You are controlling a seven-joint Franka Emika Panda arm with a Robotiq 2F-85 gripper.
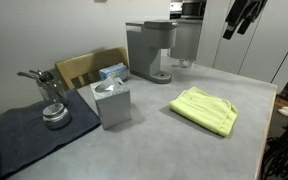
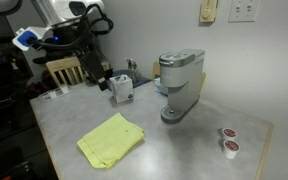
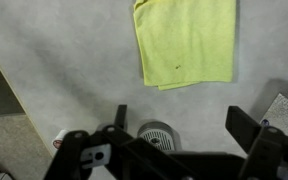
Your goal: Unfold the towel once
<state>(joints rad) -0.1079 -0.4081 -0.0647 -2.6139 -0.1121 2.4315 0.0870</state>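
Towel (image 3: 184, 42): folded, lying flat on grey table (image 1: 154, 150), top centre of wrist view, right of centre in an exterior view. Gripper (image 3: 179, 115) along bottom of wrist view, jaws spread wide, pinching nothing, apart from towel.

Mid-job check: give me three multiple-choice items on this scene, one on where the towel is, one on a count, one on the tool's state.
1. Where does the towel lie? A on the bare table; B on the floor; C in a drawer.
2. How many coffee pods stand near the coffee machine? A one; B two; C four.
3. The tool is: A open and empty; B shut on the towel; C shut on a pod.
Answers: 1 A, grey tabletop shows all around it. 2 B, a pair sits beside the machine. 3 A, its fingers stand wide apart, off the towel.
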